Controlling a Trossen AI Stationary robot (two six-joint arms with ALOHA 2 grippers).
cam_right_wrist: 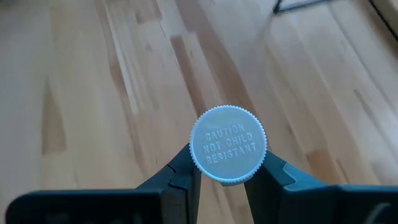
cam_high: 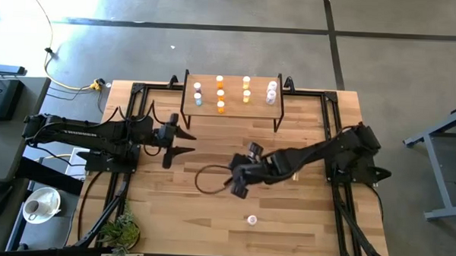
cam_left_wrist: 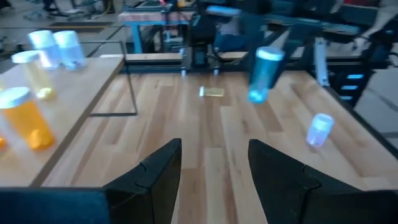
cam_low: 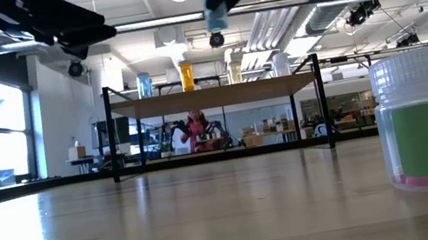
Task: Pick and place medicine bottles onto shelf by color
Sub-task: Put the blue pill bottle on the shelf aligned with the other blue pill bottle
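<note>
On the shelf most bottles are placed; one blue bottle is clamped in the right gripper, two bottles are left on the table; the left gripper is held open, empty.

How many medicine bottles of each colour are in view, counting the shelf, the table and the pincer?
Orange bottles: 3
Yellow bottles: 3, as far as visible
Blue-grey bottles: 3, one in the right pincer
Pinkish-white bottles: 3
Total: 12

Right pincer clamped mid-table; left pincer seemingly open, waiting.
</note>
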